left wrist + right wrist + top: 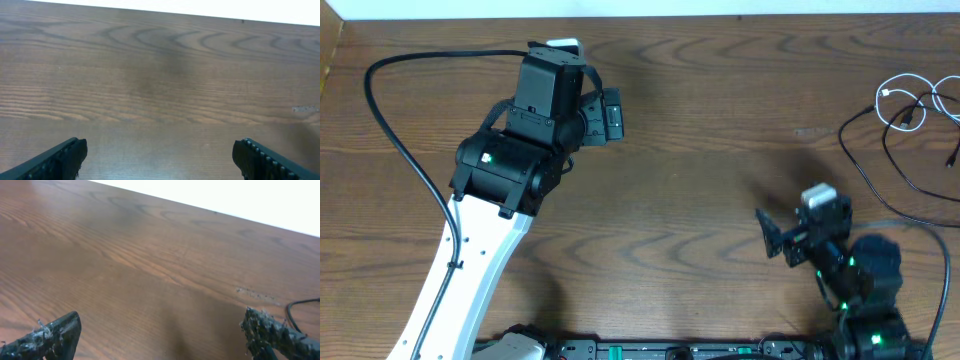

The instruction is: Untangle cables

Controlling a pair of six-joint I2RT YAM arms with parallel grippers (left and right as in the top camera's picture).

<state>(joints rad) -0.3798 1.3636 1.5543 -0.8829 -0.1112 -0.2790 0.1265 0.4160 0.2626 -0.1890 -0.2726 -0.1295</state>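
Note:
The cables lie tangled at the table's far right edge: a thin white cable (905,100) looped over a thin black cable (880,160), partly cut off by the frame. A bit of the black cable (300,305) shows at the right of the right wrist view. My left gripper (611,113) is open and empty at the upper left, far from the cables; the left wrist view (160,155) shows only bare wood between its fingers. My right gripper (767,236) is open and empty at the lower right, below and left of the cables (160,332).
The brown wooden table (700,150) fills the view, with its far edge at the top. A thick black arm wire (380,110) loops at the left. A small pale scuff mark (810,131) lies left of the cables.

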